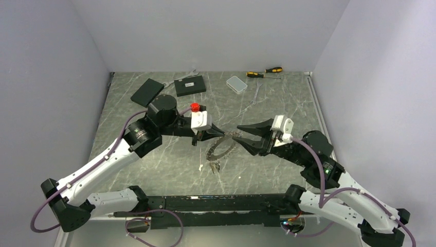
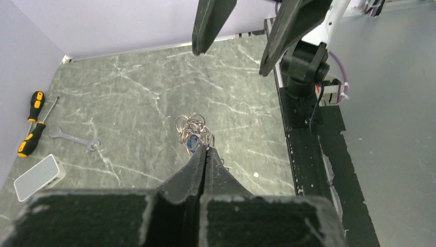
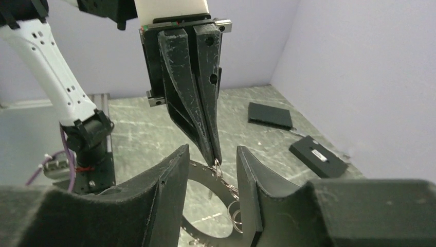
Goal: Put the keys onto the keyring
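Observation:
My left gripper [image 1: 221,133] is shut, its tips [image 2: 206,150] pinching a small silvery ring at the top of the keyring [image 1: 218,149]. The keyring is a dark toothed loop [image 3: 203,175] hanging tilted toward the table. A bunch of silvery rings with a blue-tagged key [image 2: 193,136] hangs just past the tips. More small rings [image 3: 234,211] dangle along the loop. Its low end with small keys [image 1: 214,165] hangs clear above the table. My right gripper [image 1: 238,134] is open and empty, its fingers [image 3: 175,190] either side of the left gripper's tip [image 3: 216,157].
Two yellow-handled screwdrivers [image 1: 265,72] and a clear plastic box [image 1: 236,84] lie at the back right. A wrench [image 2: 77,139] and two black boxes [image 1: 189,86] [image 1: 147,91] lie at the back left. A black rail [image 2: 308,149] runs along the table's near edge.

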{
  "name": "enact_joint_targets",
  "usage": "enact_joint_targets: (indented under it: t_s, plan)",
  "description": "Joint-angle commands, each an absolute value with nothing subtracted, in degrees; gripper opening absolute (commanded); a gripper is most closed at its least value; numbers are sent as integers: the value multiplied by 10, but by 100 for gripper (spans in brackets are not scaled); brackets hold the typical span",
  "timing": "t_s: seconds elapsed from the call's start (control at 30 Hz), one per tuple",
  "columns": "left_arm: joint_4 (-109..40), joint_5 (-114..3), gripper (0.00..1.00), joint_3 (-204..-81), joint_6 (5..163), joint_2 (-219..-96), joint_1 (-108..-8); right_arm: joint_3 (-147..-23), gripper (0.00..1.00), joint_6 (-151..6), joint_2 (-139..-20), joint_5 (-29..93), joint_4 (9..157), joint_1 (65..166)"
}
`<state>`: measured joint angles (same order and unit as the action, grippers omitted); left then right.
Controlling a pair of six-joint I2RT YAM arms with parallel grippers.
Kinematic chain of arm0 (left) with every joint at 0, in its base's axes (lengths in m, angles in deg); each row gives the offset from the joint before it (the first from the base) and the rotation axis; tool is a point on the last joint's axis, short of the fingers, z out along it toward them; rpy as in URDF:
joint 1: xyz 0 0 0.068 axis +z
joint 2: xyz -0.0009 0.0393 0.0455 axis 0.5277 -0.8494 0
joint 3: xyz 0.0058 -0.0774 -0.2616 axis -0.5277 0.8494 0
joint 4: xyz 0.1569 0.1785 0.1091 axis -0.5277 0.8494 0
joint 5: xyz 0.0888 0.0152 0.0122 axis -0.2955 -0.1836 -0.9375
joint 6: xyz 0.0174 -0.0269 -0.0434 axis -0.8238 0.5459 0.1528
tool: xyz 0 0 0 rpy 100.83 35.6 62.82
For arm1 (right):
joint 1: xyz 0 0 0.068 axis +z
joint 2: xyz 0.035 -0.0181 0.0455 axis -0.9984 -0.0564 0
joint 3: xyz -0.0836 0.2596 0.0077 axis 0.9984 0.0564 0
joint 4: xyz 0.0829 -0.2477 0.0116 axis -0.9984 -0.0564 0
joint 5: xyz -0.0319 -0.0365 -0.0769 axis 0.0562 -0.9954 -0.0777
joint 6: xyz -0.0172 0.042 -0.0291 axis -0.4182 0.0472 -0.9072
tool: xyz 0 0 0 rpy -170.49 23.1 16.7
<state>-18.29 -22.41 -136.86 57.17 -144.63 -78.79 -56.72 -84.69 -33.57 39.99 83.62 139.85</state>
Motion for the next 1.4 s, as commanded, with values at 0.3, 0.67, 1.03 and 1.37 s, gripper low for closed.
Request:
enact_joint_targets:
  t_s: [0.3,0.67,1.03,1.37]
  plan:
    - [-94,-237,0,-1444,491,-1480,-789,-669,41,-952,-425,383,650,1401]
    - [-88,-234,0,-1446,490,-1481,-789,-677,32,-988,-461,387,661,1401]
    - [-97,-234,0,-1439,495,-1477,-788,-678,17,-998,-469,399,670,1401]
    - [-94,-234,0,-1438,495,-1478,-789,-679,19,-1000,-470,405,674,1401]
